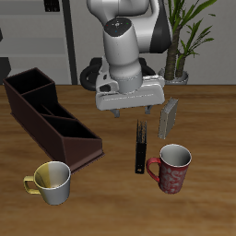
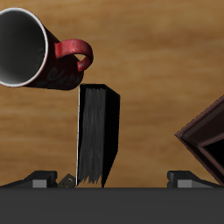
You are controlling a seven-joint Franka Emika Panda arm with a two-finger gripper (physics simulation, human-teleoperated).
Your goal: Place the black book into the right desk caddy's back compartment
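Gripper above the upright book, fingers apart, nothing held.

Exterior view: the arm fills the upper centre of the frame, its gripper hanging just over the top edge of the black book; the two short fingers are spread and no contact shows. The book stands on edge at frame centre, spine toward the camera. Caddy sits at mid-left, dark maroon, dividers visible, well apart from the book. A red mug is just beside the book at lower right; a yellow mug at lower left, near the caddy's front end. A grey book stands right of the gripper. Wrist view: book between the finger tips, red mug close by, caddy corner at the edge.
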